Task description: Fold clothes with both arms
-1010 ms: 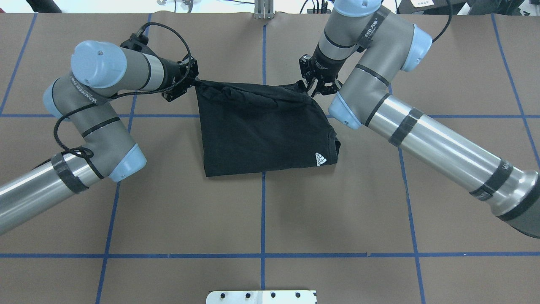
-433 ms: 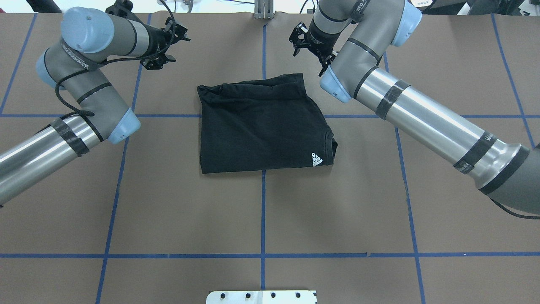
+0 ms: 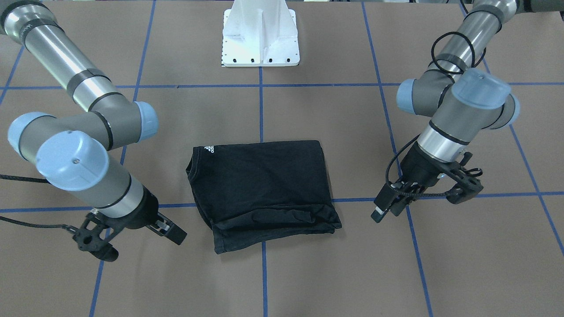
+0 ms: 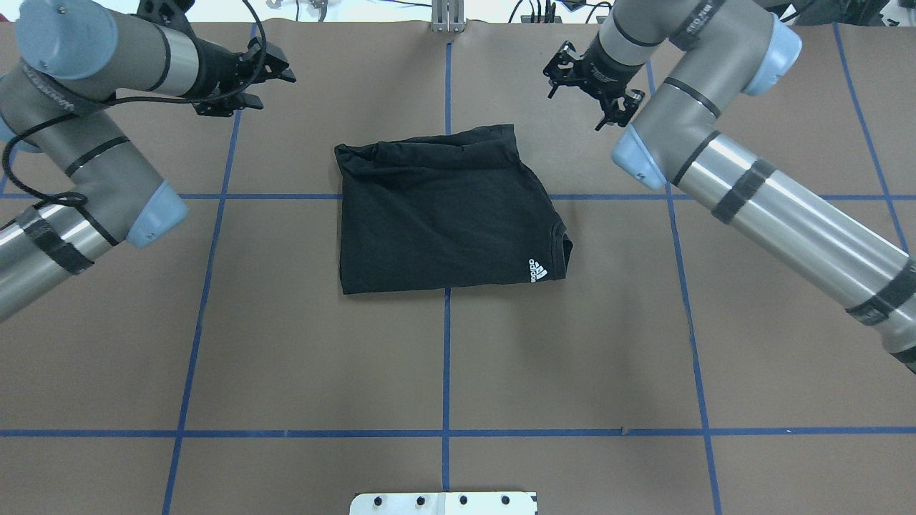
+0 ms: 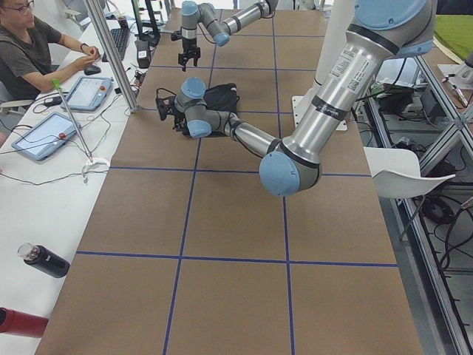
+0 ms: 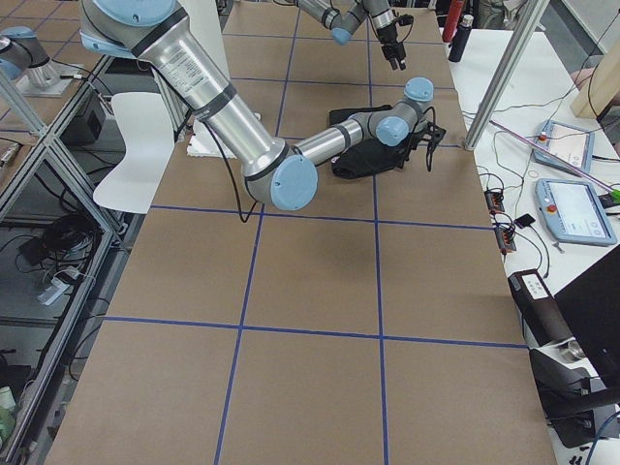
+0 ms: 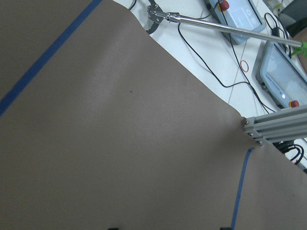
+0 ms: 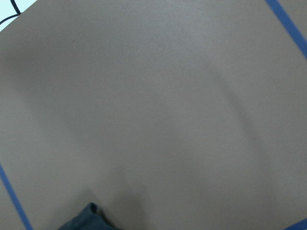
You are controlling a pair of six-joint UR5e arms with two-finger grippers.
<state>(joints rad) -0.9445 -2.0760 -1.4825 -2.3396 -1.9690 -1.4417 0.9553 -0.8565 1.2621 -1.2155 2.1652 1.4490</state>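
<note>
Folded black T-shirt (image 4: 444, 214) lay flat at mid-worktop (image 4: 286, 357). Left gripper (image 4: 275, 89) and right gripper (image 4: 574, 107) hung open, empty, towards the far edge.

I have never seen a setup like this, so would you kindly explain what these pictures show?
This robot has a jointed left arm and right arm at a brown table marked with blue tape. Each arm ends in a two-finger claw. The pictures show one moment from several cameras: above and behind the robot, facing it, at each table end, and on each wrist. A folded black T-shirt lies in the middle. The left claw and right claw are both open, clear of the shirt, holding nothing.
</note>
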